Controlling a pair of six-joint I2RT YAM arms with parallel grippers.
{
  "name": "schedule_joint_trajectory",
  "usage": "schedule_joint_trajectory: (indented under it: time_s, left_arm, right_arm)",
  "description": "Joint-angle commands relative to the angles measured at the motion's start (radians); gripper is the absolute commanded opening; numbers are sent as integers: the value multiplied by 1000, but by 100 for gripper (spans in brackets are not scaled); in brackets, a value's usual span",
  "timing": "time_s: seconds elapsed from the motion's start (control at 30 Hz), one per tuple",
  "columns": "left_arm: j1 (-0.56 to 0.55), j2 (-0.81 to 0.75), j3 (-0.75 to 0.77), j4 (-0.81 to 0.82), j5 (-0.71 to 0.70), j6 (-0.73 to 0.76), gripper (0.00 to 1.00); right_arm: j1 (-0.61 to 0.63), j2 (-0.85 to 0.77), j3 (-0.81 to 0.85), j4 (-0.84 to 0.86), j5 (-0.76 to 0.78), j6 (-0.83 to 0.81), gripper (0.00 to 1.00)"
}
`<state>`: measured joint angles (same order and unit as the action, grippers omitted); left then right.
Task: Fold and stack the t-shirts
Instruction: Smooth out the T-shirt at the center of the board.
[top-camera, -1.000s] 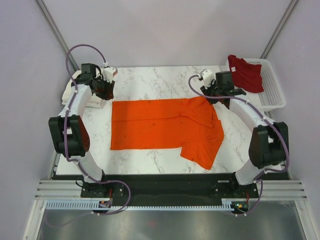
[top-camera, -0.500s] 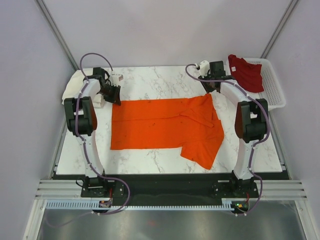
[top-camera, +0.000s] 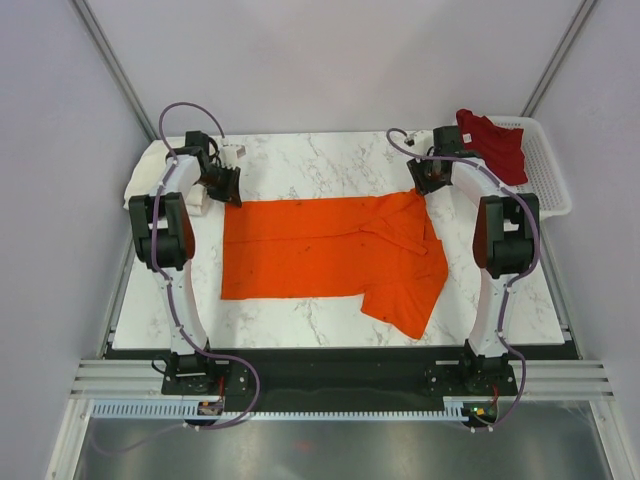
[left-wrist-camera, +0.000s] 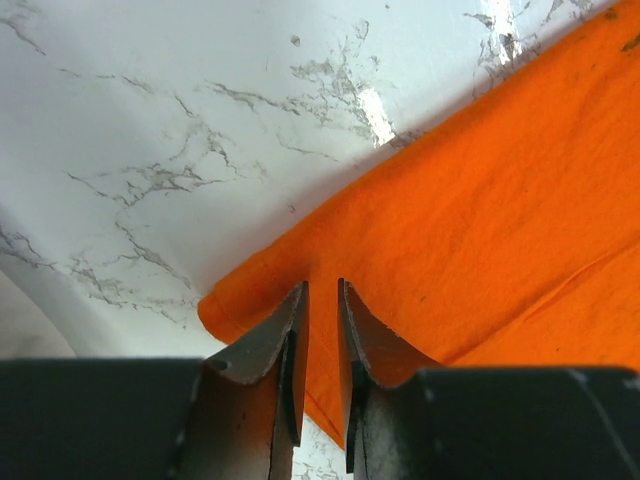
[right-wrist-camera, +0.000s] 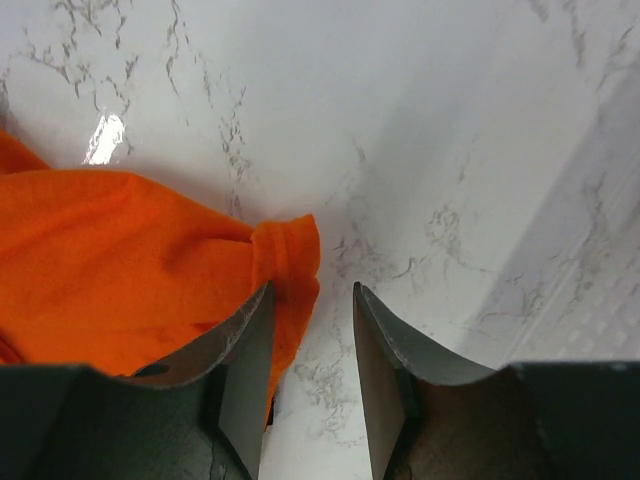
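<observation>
The left gripper (left-wrist-camera: 319, 290) had its jaws drawn narrow over the far-left corner of the orange t-shirt (left-wrist-camera: 480, 200); whether cloth was pinched between them could not be told. The right gripper (right-wrist-camera: 312, 290) stood partly open, with the shirt's bunched far-right corner at the gap between its jaws. The shirt lay flat in the middle of the marble table (top-camera: 300, 160), its long axis running from left edge to right edge and its body spreading from both grippers toward the near edge. Each arm was nearest its own corner, so the fold probably called for drawing the far edge nearward together.
</observation>
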<state>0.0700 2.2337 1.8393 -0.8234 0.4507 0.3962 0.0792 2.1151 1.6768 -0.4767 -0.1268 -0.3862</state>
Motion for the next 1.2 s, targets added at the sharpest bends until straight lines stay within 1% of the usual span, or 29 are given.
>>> schedule_joint_trajectory:
  time_s: [0.0,0.03,0.13,0.17,0.23,0.27,0.33,0.37,0.47,0.57,0.6,0.63,0.87,1.17]
  left_arm:
    - [-1,21,35,-10,10,-26,24]
    - [-1,21,35,-10,3,-26,24]
    - [1,23,35,-10,-3,-22,24]
    - [-1,23,32,-10,-6,-22,24]
    - [1,23,32,-10,-9,-19,24]
    - [-1,21,28,-10,-12,-17,24]
    - [-1,23,23,-10,-20,-13,23]
    - [-1,21,20,-10,-27,-11,23]
    - [-1,24,18,-10,-40,-5,23]
    - [-1,40,23,-8,-66,-10,21]
    - [1,46,24,-8,-73,-11,19]
    - [-1,49,28,-10,-84,-16,18]
    - [-1,75,43,-5,-121,-16,13]
    - [-1,115,67,0,-156,-10,11]
  right_arm:
    - [-15,29,50,-57,-109,30,45]
    - [-18,34,55,-60,-117,30,44]
    - [-22,49,69,-76,-148,32,39]
    - [-25,52,73,-79,-154,33,35]
    - [-30,62,84,-88,-172,40,31]
    - [-36,66,84,-88,-197,41,26]
    - [-45,71,87,-88,-221,47,22]
    - [-51,72,92,-86,-230,49,19]
    - [-64,80,101,-88,-234,50,9]
    - [-76,83,112,-83,-208,55,3]
    - [-76,85,116,-80,-200,56,2]
    - [-106,85,119,-80,-197,61,1]
    - [-145,83,127,-77,-192,64,0]
    - [-162,62,124,-83,-227,83,0]
